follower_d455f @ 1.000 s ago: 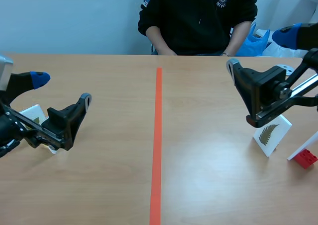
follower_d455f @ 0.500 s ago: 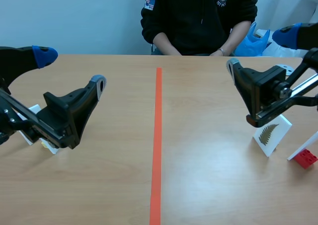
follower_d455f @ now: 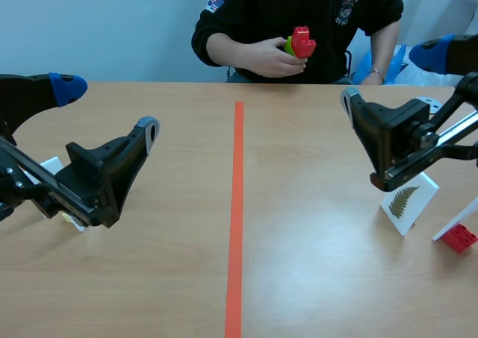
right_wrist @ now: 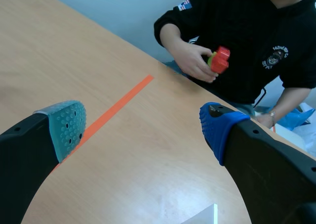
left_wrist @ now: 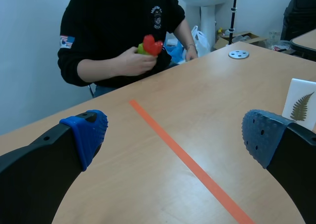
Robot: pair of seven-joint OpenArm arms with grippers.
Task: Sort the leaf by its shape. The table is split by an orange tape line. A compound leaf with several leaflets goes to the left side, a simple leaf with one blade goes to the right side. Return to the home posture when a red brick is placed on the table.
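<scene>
A white card with a fern-like compound leaf [follower_d455f: 407,204] stands right of the orange tape line [follower_d455f: 237,204], just below my right gripper [follower_d455f: 390,77], which hangs open above the table. The left wrist view shows the same leaf card [left_wrist: 301,105] beside its far finger. Another white card [follower_d455f: 51,166] lies on the left side, mostly hidden behind my left gripper [follower_d455f: 108,110], which is open and raised. Across the table a person's hand holds a red and green brick [follower_d455f: 300,42] in the air. Both wrist views show open grippers [left_wrist: 173,135] [right_wrist: 142,127] holding nothing.
A small red brick [follower_d455f: 458,237] lies at the table's right edge beside a leaning white card [follower_d455f: 457,220]. A silver disc [left_wrist: 238,54] sits at the far right of the table. Blue bags lie behind the person.
My left gripper has risen from near the table. The person has lifted a hand holding a red and green brick. My right arm has kept still.
</scene>
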